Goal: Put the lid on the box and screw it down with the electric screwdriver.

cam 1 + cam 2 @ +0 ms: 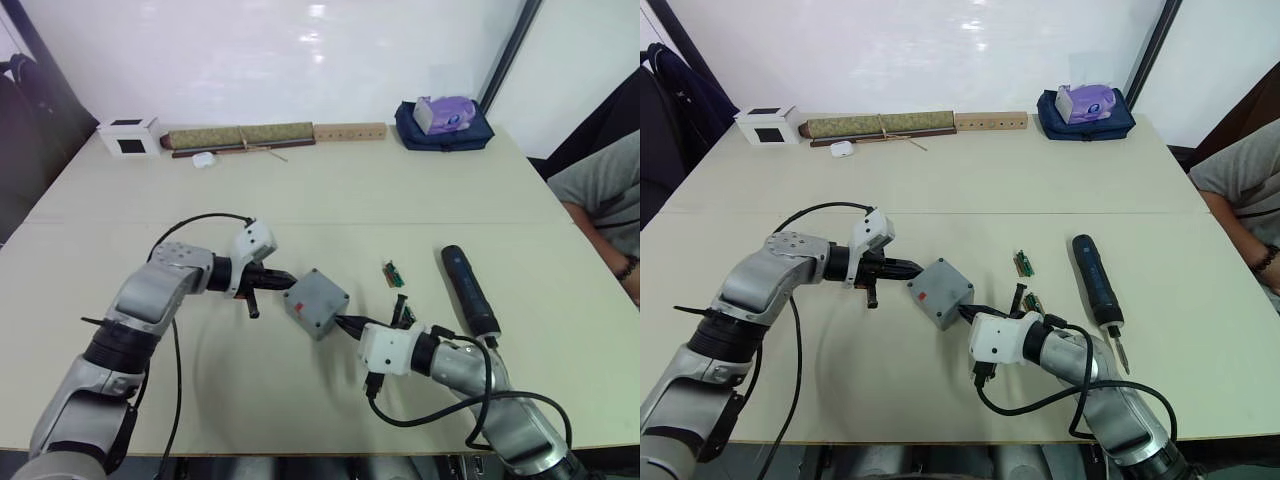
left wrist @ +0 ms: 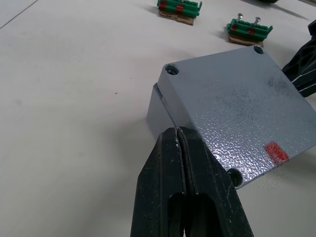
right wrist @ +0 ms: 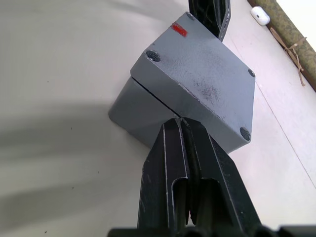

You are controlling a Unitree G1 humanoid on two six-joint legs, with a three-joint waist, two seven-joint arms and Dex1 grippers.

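The grey lid (image 1: 318,298) with corner screw holes and a small red mark lies on top of the grey box (image 3: 137,114), slightly skewed, with a seam showing between them. Both stand mid-table. My left gripper (image 1: 288,281) is shut, its tip (image 2: 177,134) touching the lid's left edge. From the opposite, near-right side my right gripper (image 1: 346,323) is shut too, its tip (image 3: 181,123) against the seam. The black and blue electric screwdriver (image 1: 468,290) lies flat on the table to the right, untouched.
Two small green strips (image 1: 391,272) (image 1: 405,314) lie between the box and the screwdriver. A person's arm (image 1: 605,215) rests at the right table edge. Along the far edge are a white box (image 1: 130,136), a rolled mat (image 1: 240,136), a wooden strip (image 1: 350,131) and a blue bag (image 1: 443,124).
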